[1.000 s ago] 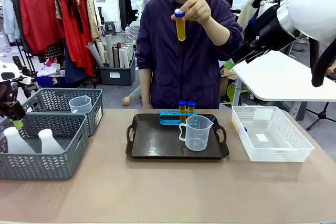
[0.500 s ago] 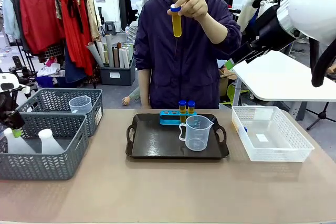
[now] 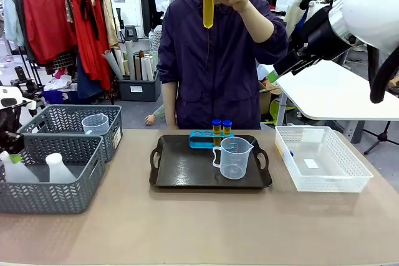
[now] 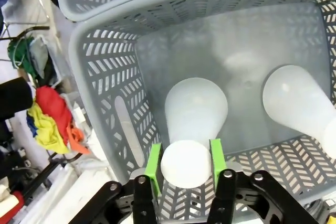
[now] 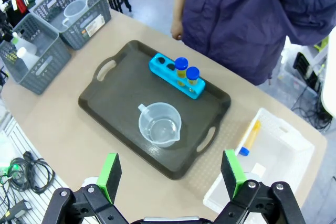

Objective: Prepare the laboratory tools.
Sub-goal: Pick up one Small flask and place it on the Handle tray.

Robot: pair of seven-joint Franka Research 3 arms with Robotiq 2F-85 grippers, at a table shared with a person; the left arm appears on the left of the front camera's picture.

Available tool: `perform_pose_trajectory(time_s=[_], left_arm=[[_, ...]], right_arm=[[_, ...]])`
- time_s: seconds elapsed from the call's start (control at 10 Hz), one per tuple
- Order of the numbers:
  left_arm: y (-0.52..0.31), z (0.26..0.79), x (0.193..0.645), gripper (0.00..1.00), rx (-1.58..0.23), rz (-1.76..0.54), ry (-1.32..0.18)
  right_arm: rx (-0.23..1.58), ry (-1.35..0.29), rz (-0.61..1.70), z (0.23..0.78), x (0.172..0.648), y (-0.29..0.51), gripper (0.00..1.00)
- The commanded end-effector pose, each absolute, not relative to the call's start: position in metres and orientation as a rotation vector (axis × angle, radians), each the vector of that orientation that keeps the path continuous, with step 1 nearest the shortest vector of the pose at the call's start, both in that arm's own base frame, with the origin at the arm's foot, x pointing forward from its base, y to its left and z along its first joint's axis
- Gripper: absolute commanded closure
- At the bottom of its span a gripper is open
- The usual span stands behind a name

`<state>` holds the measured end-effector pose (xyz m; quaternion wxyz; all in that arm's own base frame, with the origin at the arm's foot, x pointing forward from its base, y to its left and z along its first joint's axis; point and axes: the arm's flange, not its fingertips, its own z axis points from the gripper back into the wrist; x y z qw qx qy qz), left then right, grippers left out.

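The tan surface carries two grey mesh baskets at the robot's left, the near one just in front of the far one, a black handled tray in the middle and a white lattice basket at the right. The right hand hangs high to the right of the tray, its green pads spread wide with nothing between them. The left hand reaches down into the near grey basket, its pads pressed on either side of the neck of a translucent white conical flask; this flask stands upright near the basket's wall, and a second flask of the same milky plastic stands beside it. A clear handled measuring beaker with printed marks stands on the tray's near half. Behind it lies the small blue four-hole rack, with two blue-capped tubes of yellow liquid upright in the holes at one end and the other two holes bare. A third tube is held up vertically by the person across the surface, and a fourth tube lies flat in the white basket.
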<state>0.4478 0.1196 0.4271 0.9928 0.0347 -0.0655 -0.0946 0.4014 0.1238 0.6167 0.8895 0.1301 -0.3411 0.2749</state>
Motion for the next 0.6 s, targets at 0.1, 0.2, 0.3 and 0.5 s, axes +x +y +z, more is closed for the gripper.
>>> perform_pose_trajectory(time_s=[0.1, 0.2, 0.3, 0.5], left_arm=[[0.12, 0.421, 0.451, 1.0, 0.029, -0.222, -0.157], [0.118, 0.423, 0.451, 1.0, 0.026, -0.226, -0.158], [0.115, 0.43, 0.45, 1.0, 0.031, -0.232, -0.168], [0.104, 0.46, 0.448, 1.0, 0.057, -0.243, -0.187]], right_arm=[[0.287, -0.71, 0.572, 0.617, 0.401, 0.123, 0.0], [0.287, -0.71, 0.572, 0.617, 0.401, 0.123, 0.0], [0.287, -0.71, 0.572, 0.617, 0.401, 0.123, 0.0], [0.287, -0.71, 0.572, 0.617, 0.401, 0.123, 0.0]])
